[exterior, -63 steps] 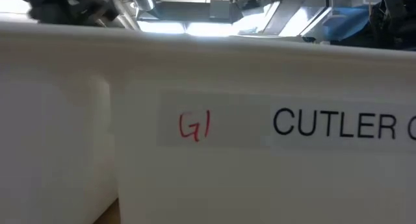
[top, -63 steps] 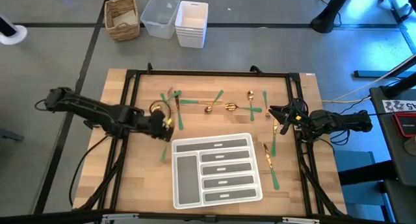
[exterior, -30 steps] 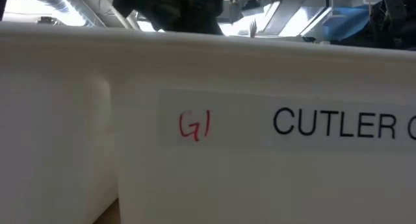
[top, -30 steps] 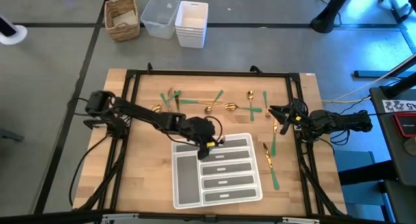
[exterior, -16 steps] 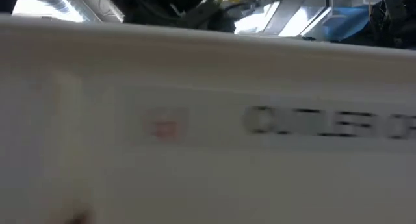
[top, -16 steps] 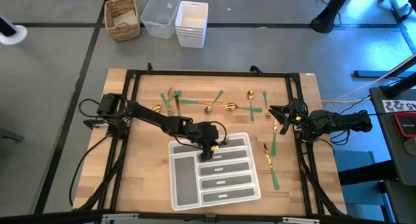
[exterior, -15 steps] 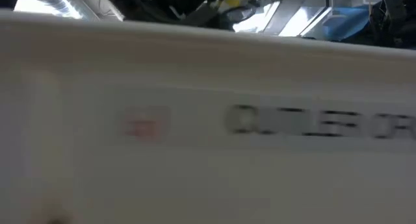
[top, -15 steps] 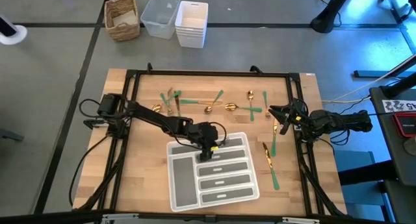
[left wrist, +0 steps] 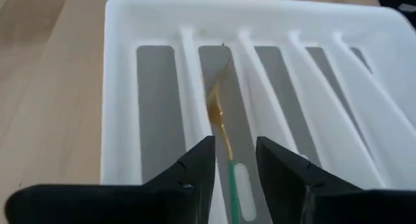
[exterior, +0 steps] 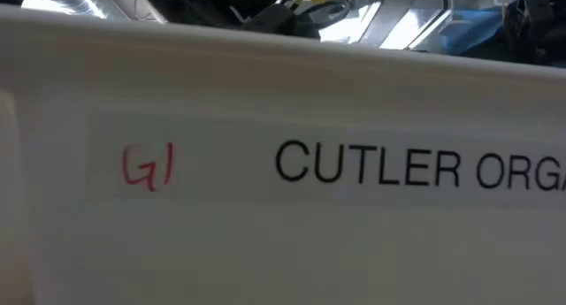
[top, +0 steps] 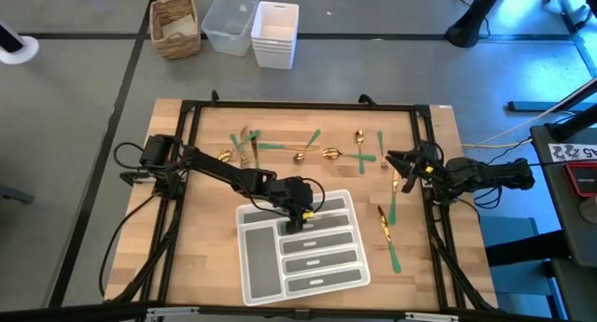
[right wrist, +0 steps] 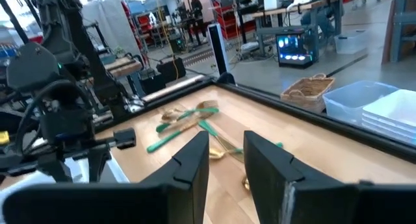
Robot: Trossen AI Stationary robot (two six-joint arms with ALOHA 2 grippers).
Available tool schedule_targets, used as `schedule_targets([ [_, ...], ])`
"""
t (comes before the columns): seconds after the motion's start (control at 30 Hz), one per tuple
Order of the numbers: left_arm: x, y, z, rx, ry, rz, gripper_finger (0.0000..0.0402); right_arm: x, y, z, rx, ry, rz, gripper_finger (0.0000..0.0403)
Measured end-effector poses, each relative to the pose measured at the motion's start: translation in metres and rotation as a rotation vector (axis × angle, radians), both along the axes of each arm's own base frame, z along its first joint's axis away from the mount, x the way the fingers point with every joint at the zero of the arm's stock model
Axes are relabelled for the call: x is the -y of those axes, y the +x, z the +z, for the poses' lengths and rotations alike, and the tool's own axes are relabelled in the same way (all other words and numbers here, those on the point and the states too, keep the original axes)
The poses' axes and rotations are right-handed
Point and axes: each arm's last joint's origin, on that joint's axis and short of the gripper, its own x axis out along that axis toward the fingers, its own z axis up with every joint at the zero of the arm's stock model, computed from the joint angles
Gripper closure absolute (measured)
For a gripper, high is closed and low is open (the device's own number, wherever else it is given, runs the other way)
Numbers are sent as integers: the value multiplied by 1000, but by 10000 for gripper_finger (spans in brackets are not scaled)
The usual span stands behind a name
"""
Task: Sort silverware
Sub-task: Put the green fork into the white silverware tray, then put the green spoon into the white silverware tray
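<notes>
**Fork in the tray, left claw apart above it**

The tray (top: 300, 249) is a white moulded plastic organiser with smooth rounded ribs and grey floors, lying on the pale wood-grain table (top: 201, 238). It has one long slot along one side and a row of narrow parallel slots beside it. Its side wall fills the low view, printed in black "CUTLER ORG" with a red handwritten "G1".

The left gripper (left wrist: 231, 165) hangs over the tray's far end, its two dark matte fingers (left wrist: 195, 169) parted. Between them, in one of the narrow slots, lies a fork (left wrist: 221, 130) with a gold metal head and a slim green handle; the fingers do not touch it in the left wrist view. The neighbouring slots seen in that view hold only grey liner.

The rest of the silverware (top: 308, 150) is scattered on the wood beyond the tray, gold heads and thin green handles crossing one another. Two more pieces (top: 387, 231) lie just beside the tray, on its right-arm side.

The right gripper (top: 395, 163) waits beyond the tray's right far corner, near that scatter, its dark fingers (right wrist: 188, 162) apart and holding nothing.

On the floor well beyond the tray stand a woven wicker basket (top: 175, 24), a clear plastic tub (top: 229, 22) and a stack of white bins (top: 274, 33).
</notes>
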Motion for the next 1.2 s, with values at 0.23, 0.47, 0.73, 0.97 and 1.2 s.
schedule_targets([
  [0.23,-20,-6,30,72,-1,46,306,-2,8,9,-40,-71,0,304],
  [0.47,-45,-31,68,66,-7,102,311,-5,30,31,-188,-144,3,304],
  [0.73,-70,-55,94,50,-50,213,311,9,80,44,-470,-171,-2,304],
  [0.97,-94,-74,102,-5,-38,289,311,51,127,28,-684,-98,145,304],
  [1.2,-104,-84,92,-96,-3,295,312,95,153,-16,-910,-3,97,304],
])
